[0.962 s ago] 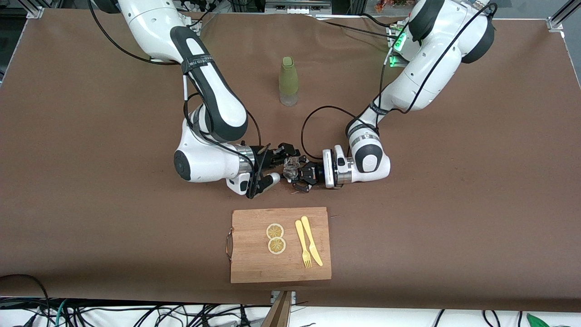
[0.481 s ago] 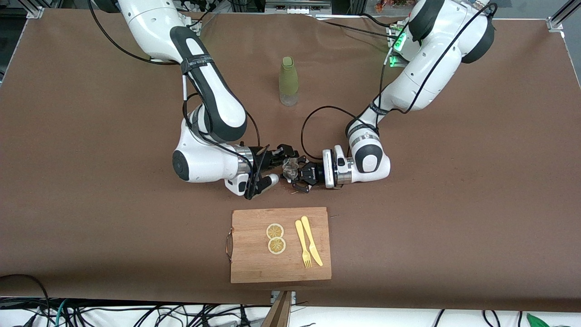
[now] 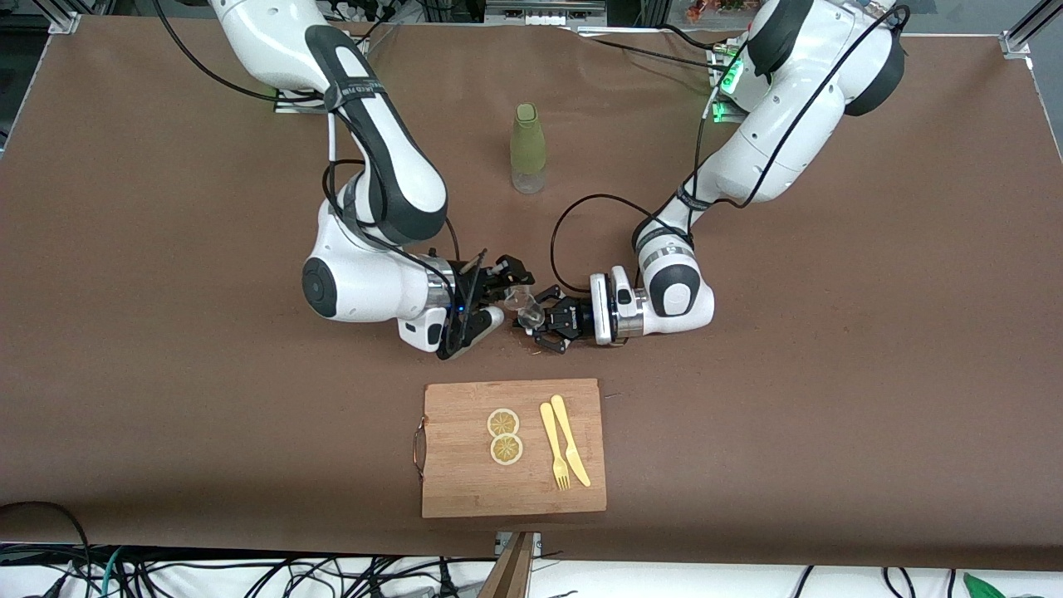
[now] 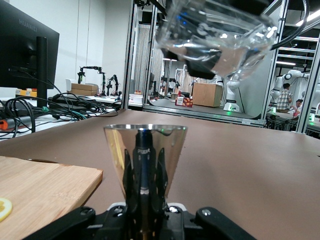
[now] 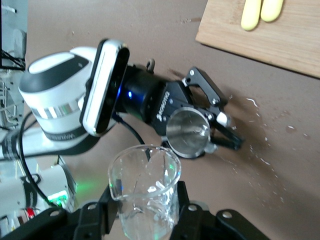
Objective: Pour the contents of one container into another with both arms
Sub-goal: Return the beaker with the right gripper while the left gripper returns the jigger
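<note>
Both arms meet low over the middle of the brown table (image 3: 830, 374), well away from every edge. The left gripper (image 3: 544, 321) is clamped on the steel jigger (image 4: 145, 155), holding it upright just above the tabletop, its open mouth facing up. The right gripper (image 3: 498, 295) pinches the glass (image 5: 145, 192) and holds it tipped, its lip just above and beside the jigger's mouth; in the left wrist view the glass (image 4: 217, 37) hangs over the jigger's rim. A few wet specks lie on the table by the jigger.

The green bottle (image 3: 528, 149) stands upright toward the edge where the arm bases are, about midway between them. A wooden board (image 3: 465, 490) lies close to the edge nearest the front camera, carrying two lemon slices (image 3: 504, 436) and a yellow fork (image 3: 554, 457) and knife (image 3: 571, 451) side by side.
</note>
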You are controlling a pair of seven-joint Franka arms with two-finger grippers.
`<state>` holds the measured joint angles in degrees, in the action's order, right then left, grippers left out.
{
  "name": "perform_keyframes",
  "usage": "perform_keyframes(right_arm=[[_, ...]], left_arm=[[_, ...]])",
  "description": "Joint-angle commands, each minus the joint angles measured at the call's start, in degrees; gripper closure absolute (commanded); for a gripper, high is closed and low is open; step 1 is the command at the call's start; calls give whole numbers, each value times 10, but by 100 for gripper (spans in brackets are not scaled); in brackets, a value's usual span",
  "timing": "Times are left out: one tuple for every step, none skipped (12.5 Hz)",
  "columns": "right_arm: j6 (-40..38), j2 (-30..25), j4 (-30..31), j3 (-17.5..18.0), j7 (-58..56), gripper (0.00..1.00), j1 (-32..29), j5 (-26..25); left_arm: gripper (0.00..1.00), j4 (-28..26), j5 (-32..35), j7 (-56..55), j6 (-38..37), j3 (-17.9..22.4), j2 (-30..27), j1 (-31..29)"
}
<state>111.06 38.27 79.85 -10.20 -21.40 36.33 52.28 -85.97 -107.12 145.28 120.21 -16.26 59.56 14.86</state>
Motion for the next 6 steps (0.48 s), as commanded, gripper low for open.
perform_keyframes(right_arm=[[21,-80,121,-5,-101,76,2,-4],[21,-99,152,-11,-155,76,-5,-4],[20,-114,177,-19,-206,76,-11,-4],[18,-129,201,-22,-255,76,-24,-4],[15,-137,218,-24,-310,76,-37,-4],[14,-141,232,-28,-368,76,-53,-3]], left_arm=[[100,-2,-28,-4,4,6,-20,3],[100,-6,-27,-13,4,11,-28,1],[100,-11,-27,-23,3,20,-39,1],[100,-11,-23,-33,3,33,-45,0],[100,-12,-20,-45,0,48,-52,0],[100,-13,-20,-55,-3,63,-58,0]])
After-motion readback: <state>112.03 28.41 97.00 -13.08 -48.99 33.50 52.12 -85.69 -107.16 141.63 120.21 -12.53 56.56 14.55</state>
